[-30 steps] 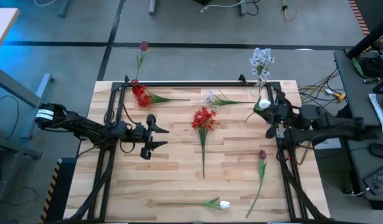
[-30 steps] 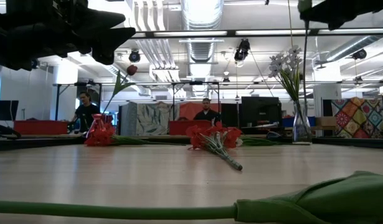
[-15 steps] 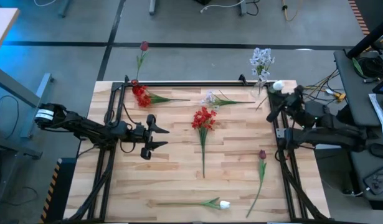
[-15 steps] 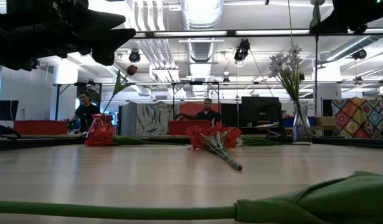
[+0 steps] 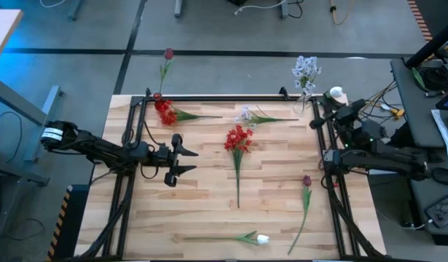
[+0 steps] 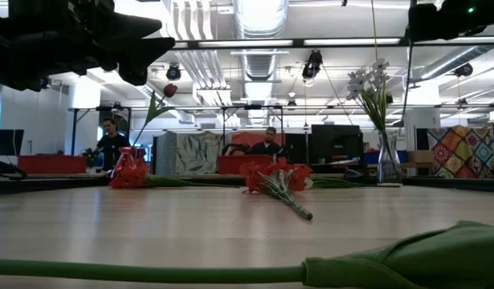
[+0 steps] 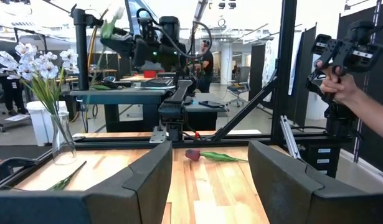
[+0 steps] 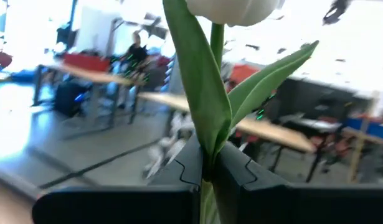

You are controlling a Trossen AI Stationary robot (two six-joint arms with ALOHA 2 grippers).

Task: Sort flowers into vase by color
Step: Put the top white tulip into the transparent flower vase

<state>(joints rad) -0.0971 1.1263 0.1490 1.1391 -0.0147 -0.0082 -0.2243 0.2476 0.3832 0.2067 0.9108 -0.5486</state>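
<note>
White tulip (image 5: 261,239) lies at table's near edge. Left gripper (image 5: 181,161) hovers spread above left side. Right gripper (image 8: 207,171) pinches white tulip's green stem (image 8: 217,43) near far-right vase of pale blue-white spray (image 5: 306,70).

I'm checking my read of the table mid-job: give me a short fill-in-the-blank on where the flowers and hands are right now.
1. The right hand is shut on a ____ tulip.
2. The left hand hovers ____, holding nothing.
3. The vase holds pale ____ sprays.
4. The maroon tulip lies on the table nearer the ____ arm.

Missing words: white; open; blue-white; right
</note>
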